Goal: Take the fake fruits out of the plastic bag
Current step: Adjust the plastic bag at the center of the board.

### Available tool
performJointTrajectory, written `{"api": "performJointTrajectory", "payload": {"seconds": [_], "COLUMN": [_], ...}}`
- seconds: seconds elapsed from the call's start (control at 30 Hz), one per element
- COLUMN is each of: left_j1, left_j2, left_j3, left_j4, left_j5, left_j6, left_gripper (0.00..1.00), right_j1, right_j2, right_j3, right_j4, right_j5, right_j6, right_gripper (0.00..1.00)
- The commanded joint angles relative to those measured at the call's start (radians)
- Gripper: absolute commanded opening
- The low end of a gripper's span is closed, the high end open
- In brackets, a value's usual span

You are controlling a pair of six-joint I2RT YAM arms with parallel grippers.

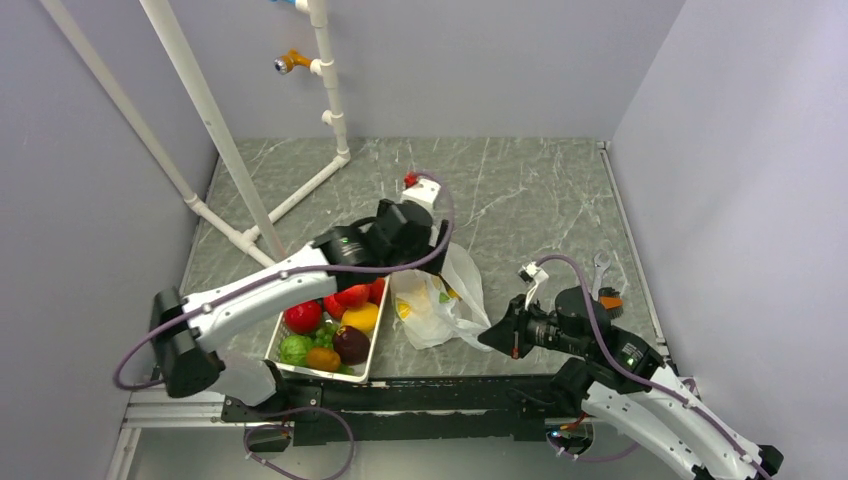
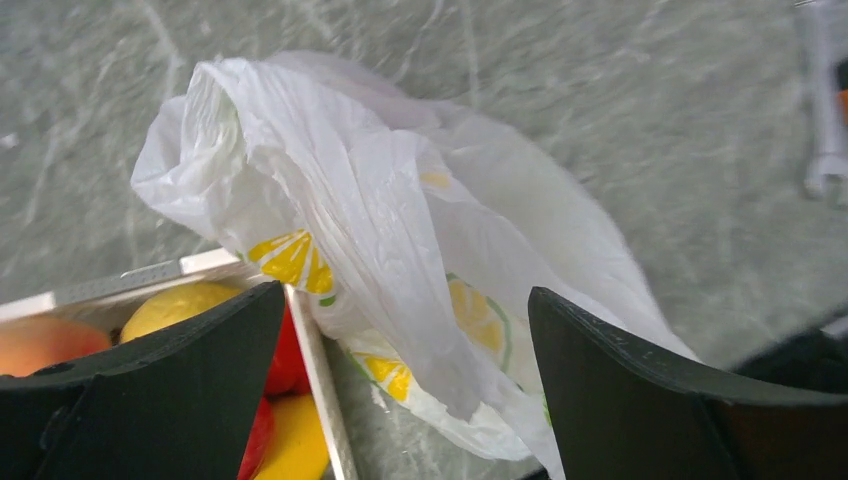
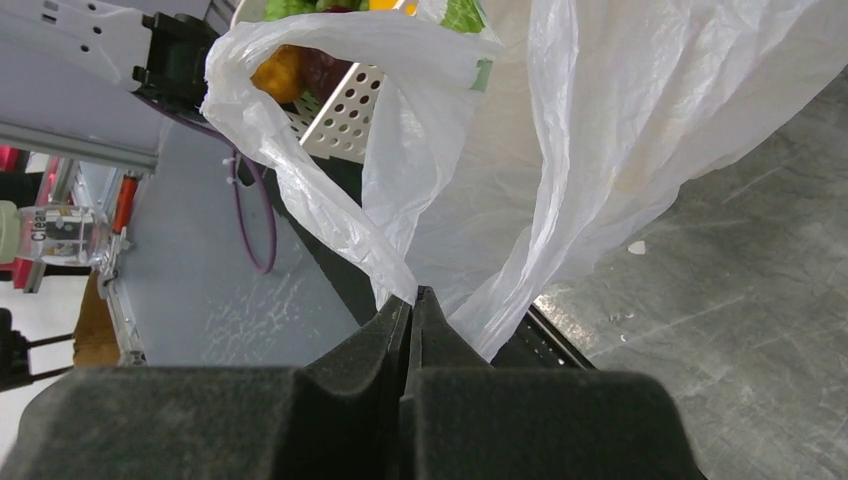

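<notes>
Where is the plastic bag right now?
The plastic bag sits on the table near the front centre in the top view, just right of the fruit basket, with one edge pinched in the right arm's shut jaws.

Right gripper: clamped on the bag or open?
Shut on the plastic bag: jaws of the right gripper meet, with bag film pinched between them.

**Free room and obstacles.** Far half of the bench [image 1: 540,190]: bare stone, open to me from above. Left rear: slanting white pipes [image 1: 217,130] bar the way. Near left: the fruit-filled basket [image 1: 374,350] lies against the bag [image 1: 440,300], with no gap between them. My left jaws stand spread just above the bag. My right jaws, pinched on its near right edge, block that side.
</notes>
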Motion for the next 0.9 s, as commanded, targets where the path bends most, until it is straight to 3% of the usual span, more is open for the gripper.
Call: {"api": "performJointTrajectory", "payload": {"seconds": [0.0, 0.1, 0.17, 0.23, 0.3, 0.47, 0.6, 0.77, 0.87], "left_j1": [-0.069, -0.072, -0.072, -0.072, -0.071, -0.031, 0.009, 0.056, 0.084], "left_j2": [0.098, 0.157, 0.18, 0.191, 0.212, 0.326, 0.406, 0.465, 0.492], "left_j3": [0.115, 0.162, 0.187, 0.202, 0.247, 0.473, 0.621, 0.759, 0.835], "left_j4": [-0.173, -0.21, -0.213, -0.178, -0.172, -0.213, -0.143, -0.065, -0.089], "left_j5": [-0.309, -0.316, -0.31, -0.286, -0.294, -0.327, -0.283, -0.19, -0.058], "left_j6": [-0.098, -0.103, -0.098, -0.055, -0.016, 0.114, 0.263, 0.449, 0.519], "left_gripper": [0.96, 0.77, 0.49, 0.3, 0.02, 0.0, 0.0, 0.0, 0.0], "right_j1": [0.004, 0.003, 0.003, 0.002, 0.003, 0.004, 0.002, 0.002, 0.003], "right_j2": [-0.035, -0.057, -0.068, -0.079, -0.081, -0.088, -0.092, 0.012, 0.062], "right_j3": [0.022, 0.026, 0.024, 0.012, 0.007, 0.022, 0.005, -0.038, -0.041], "right_j4": [0.041, 0.039, 0.041, 0.048, 0.049, 0.011, 0.049, 0.133, 0.134], "right_j5": [-0.022, -0.016, -0.028, -0.047, -0.076, -0.096, -0.163, -0.268, -0.205], "right_j6": [-0.015, -0.01, -0.008, -0.003, -0.007, -0.019, -0.017, -0.032, -0.033], "right_gripper": [0.0, 0.0, 0.0, 0.0, 0.0, 0.0, 0.0, 0.0, 0.0]}}
